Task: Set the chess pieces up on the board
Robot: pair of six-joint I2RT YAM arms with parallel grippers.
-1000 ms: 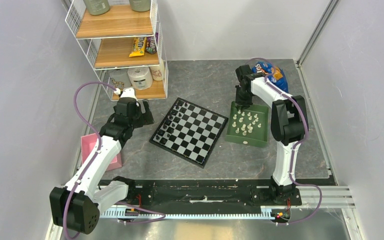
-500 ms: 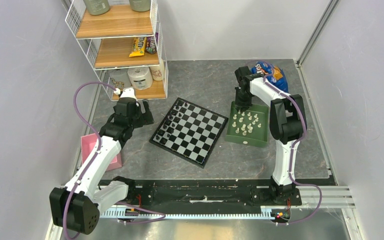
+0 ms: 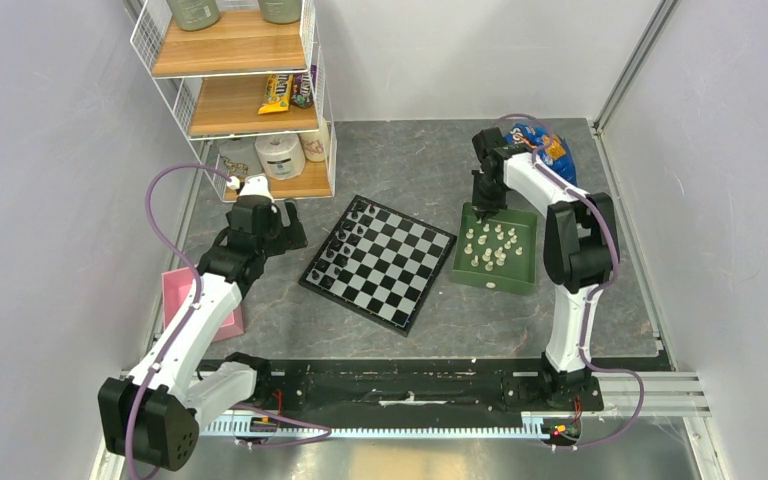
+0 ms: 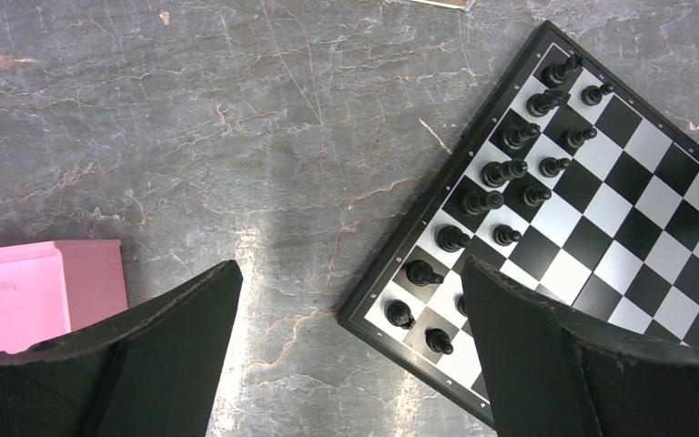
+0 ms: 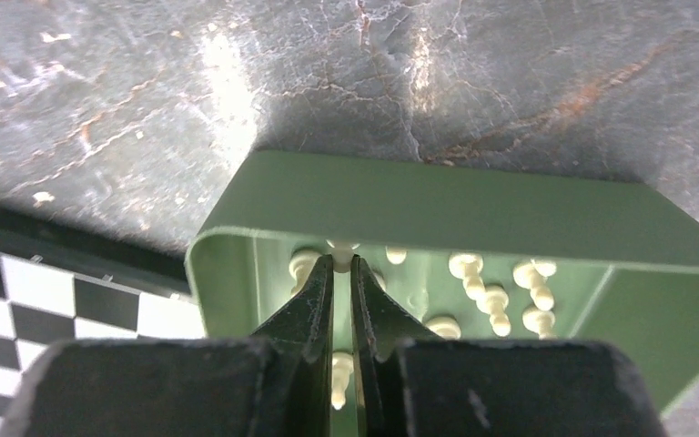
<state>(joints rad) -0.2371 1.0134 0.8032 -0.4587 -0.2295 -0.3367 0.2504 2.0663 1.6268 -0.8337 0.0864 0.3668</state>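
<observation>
While the cream chess pieces (image 3: pixel 493 246) stand in the green tray (image 3: pixel 493 286) just right of the board (image 3: pixel 380 262), the right gripper (image 5: pixel 342 266) pinches one at the tray's far corner, jaws nearly together. The left gripper (image 4: pixel 350 273) hangs wide open, empty, over the table (image 4: pixel 237 109) beside the board.

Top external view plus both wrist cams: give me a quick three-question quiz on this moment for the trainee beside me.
1. True or false: the white pieces sit in the green tray, none on the board.
2. Fill in: the left gripper hangs over the table beside the board, jaws ___.
3. Which gripper pinches a white piece? A: left gripper. B: right gripper. C: neither.
Key: 1 true; 2 open; 3 B.
</observation>
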